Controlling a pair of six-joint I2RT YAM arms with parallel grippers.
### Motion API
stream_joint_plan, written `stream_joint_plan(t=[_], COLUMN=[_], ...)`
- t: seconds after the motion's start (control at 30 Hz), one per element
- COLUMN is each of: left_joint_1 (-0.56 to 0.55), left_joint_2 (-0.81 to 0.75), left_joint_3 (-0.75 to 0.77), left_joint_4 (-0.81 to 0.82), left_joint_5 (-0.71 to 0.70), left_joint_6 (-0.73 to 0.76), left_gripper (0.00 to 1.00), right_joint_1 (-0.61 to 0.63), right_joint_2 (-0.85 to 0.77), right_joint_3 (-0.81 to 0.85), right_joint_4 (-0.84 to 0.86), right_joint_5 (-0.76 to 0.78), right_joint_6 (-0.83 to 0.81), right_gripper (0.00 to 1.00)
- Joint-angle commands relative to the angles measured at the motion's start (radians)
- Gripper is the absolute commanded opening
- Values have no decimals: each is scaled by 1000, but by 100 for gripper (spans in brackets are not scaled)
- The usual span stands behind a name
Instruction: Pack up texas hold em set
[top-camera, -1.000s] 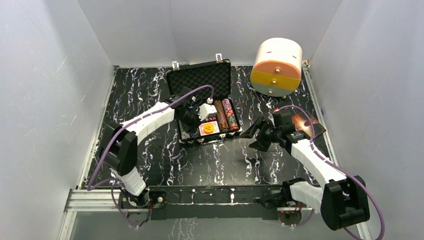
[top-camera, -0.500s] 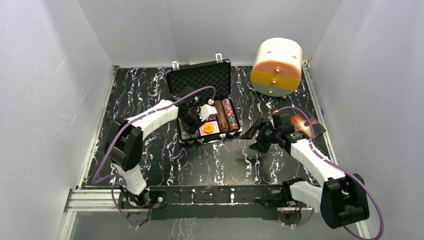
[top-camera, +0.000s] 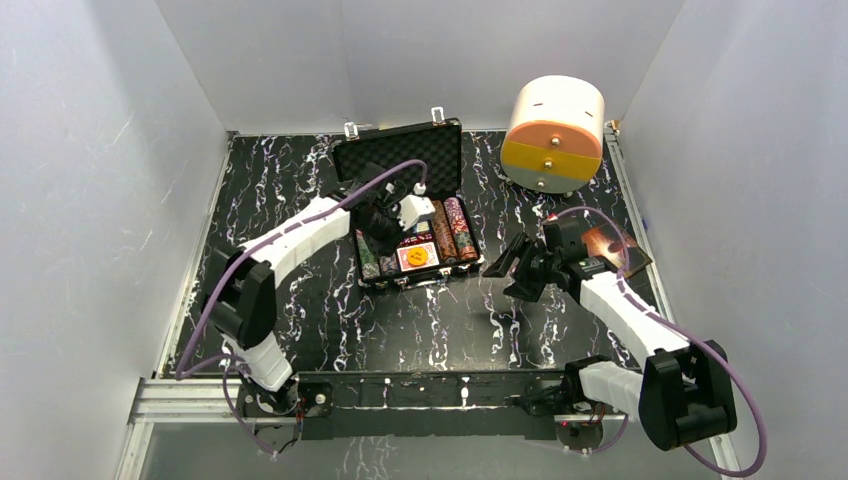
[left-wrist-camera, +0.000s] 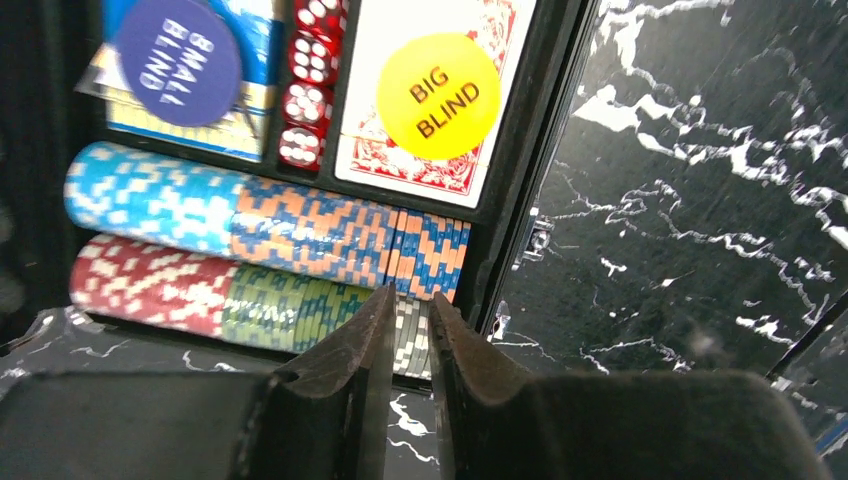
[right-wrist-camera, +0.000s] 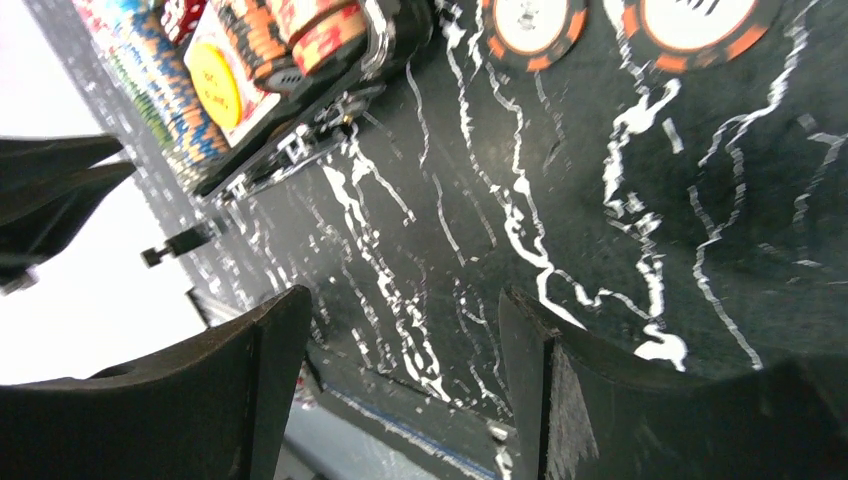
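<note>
The black briefcase (top-camera: 400, 155) lies open, its foam lid up at the back. It holds rows of striped poker chips (left-wrist-camera: 250, 215), small red dice (left-wrist-camera: 310, 90), a red-backed card deck (left-wrist-camera: 420, 155) with the yellow "BIG BLIND" disc (left-wrist-camera: 438, 95) on it, and a purple "SMALL BLIND" disc (left-wrist-camera: 175, 60). My left gripper (top-camera: 385, 228) hovers over the case's left side; in the left wrist view it (left-wrist-camera: 408, 295) stands almost shut and empty above the chip rows. My right gripper (top-camera: 512, 268) is open and empty over the table right of the case. Two loose orange-and-black chips (right-wrist-camera: 530, 25) lie on the table beyond it (right-wrist-camera: 400, 300).
A white-and-orange cylindrical drawer box (top-camera: 555, 135) stands at the back right. A brown book (top-camera: 612, 250) lies right of the right wrist. Grey walls close in the black marbled table (top-camera: 300, 180) on three sides.
My left gripper has drawn back a little toward the lid, uncovering the chip row at the case's left. The right gripper has barely shifted.
</note>
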Motion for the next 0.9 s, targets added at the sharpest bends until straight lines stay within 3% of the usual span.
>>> stream_joint_plan(t=[0.0,0.2,0.27,0.3,0.37,0.5,0.57,0.67,0.87], left_joint_1=[8,9,8,9,11,11,12,11,12], left_joint_2=[-158,-385,-478,-527,-610,-727,-769,-804,-811], left_joint_3=[52,-116,-221,-275,-374,-511,-539,-553,-587], left_joint_4=[54,348,466,510,557,576,536,490,488], left_joint_5=[21,-42,-186,-275,-397,-486,-540,-527,-441], left_joint_6=[-112,-390,-561,-670,-831,-982,-1058,-1079,-1048], left_gripper=[19,39,49,59,69,81,97,99,98], right_joint_1=[-9,-8,-7,-7,-7,-8,-7,-9,-41], right_joint_2=[48,217,260,273,287,330,375,452,505], right_joint_3=[107,249,305,319,326,343,370,417,444], right_joint_4=[-46,-146,-188,-195,-194,-181,-197,-231,-228], right_joint_5=[144,370,449,470,512,554,591,663,666], right_joint_6=[-99,-218,-279,-315,-356,-381,-379,-366,-309], right_gripper=[77,72,73,76,79,80,79,77,69])
